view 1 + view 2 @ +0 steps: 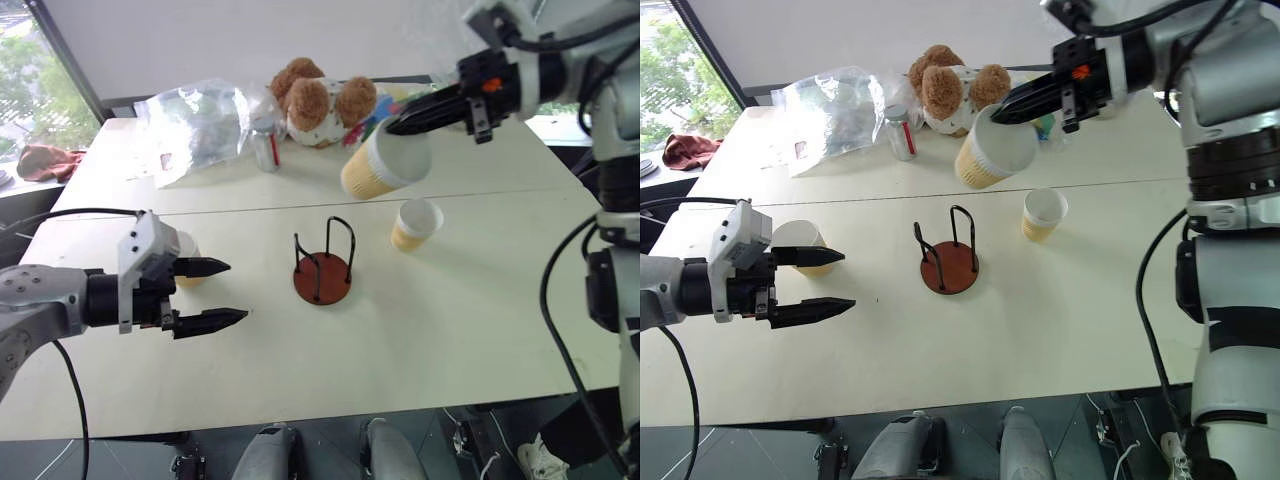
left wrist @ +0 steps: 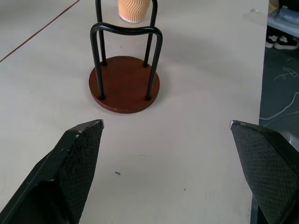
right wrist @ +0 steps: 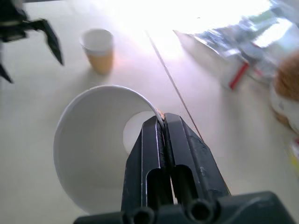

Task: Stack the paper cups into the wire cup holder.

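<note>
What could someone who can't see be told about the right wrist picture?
The right pincer is shut on the rim of a paper cup, held above the white table. Another paper cup stands upright on the table, near the left pincer.

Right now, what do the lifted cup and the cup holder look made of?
Lifted cup: likely paper, matte white inside, rippled tan sleeve. Wire cup holder: black rod loops, probably coated metal, on a smooth reddish-brown disc, possibly wood.

A pale cream surface (image 1: pixel 450 330) with a seam line across it stands before a white wall (image 1: pixel 200 40). Left of the wall, a dark-framed window (image 1: pixel 30 90) shows green trees. Below the surface's near edge lies dark floor (image 1: pixel 500 440).
</note>
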